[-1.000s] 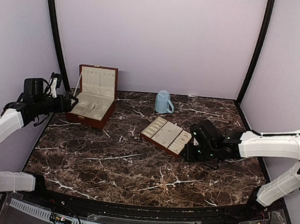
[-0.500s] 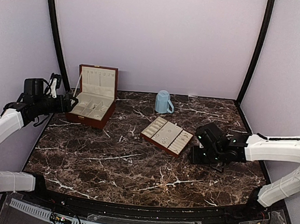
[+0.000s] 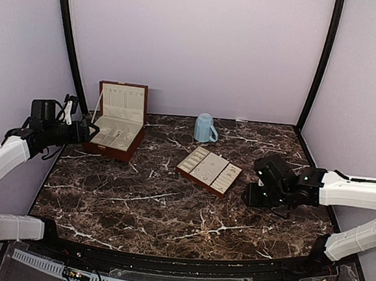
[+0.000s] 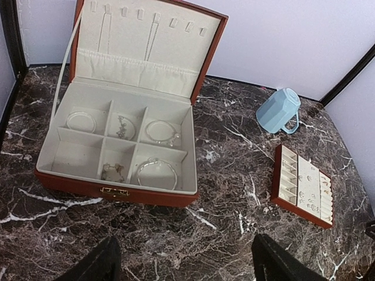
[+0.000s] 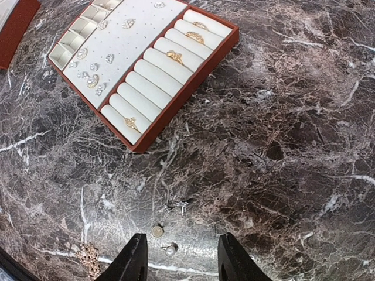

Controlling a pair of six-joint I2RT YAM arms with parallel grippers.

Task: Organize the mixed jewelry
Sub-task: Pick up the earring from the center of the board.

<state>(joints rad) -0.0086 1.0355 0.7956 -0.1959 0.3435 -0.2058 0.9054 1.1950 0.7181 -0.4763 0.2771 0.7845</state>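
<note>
Loose pieces of the mixed jewelry lie on the dark marble in the right wrist view: a small silver stud point(image 5: 180, 205), a round pearl point(image 5: 157, 230), a pearl stud point(image 5: 170, 249) and a glittery cluster point(image 5: 88, 255). My right gripper point(image 5: 183, 266) hangs open just above them, with the pearl stud beside its left finger point(image 5: 133, 262) and nothing gripped. The cream-lined tray point(image 5: 187, 93) holds gold rings and sparkling earrings. From above, the right gripper point(image 3: 254, 196) is right of the tray point(image 3: 201, 182). My left gripper point(image 4: 184, 272) is open and empty in front of the wooden box point(image 4: 117, 190).
The open wooden box point(image 3: 112, 149) at the back left holds several bracelets in its compartments. A light-blue mug point(image 3: 204, 127) stands at the back centre; the left wrist view shows this mug point(image 4: 278, 110) too. Black frame posts rise at both back corners.
My right gripper has drawn back to the right, away from the tray's right end. The left arm has barely moved, and both grippers keep the same opening.
</note>
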